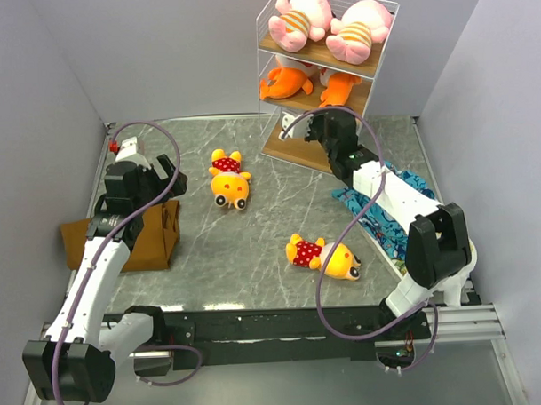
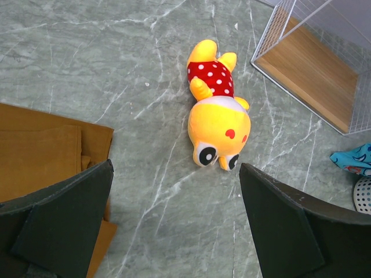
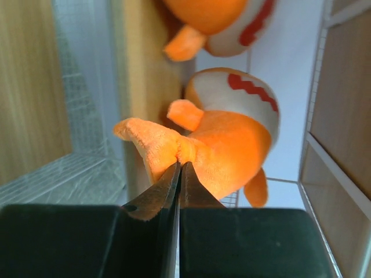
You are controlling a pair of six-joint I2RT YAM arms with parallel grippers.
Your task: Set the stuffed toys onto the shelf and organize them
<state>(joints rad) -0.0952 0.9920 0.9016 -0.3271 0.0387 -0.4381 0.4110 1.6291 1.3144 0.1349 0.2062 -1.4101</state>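
The shelf (image 1: 286,149) stands at the desk's (image 1: 254,247) far right corner, with pink toys (image 1: 304,19) on its top board and orange fish (image 1: 288,82) on the middle one. Seating the fish I hold means easing it deeper by the tail, off the board's front edge, before releasing. My right gripper (image 3: 179,169) is pinched flat on its tail fin. My left gripper (image 2: 175,168) gapes wide, empty, over a yellow toy (image 2: 219,130) toward the desk's far edge.
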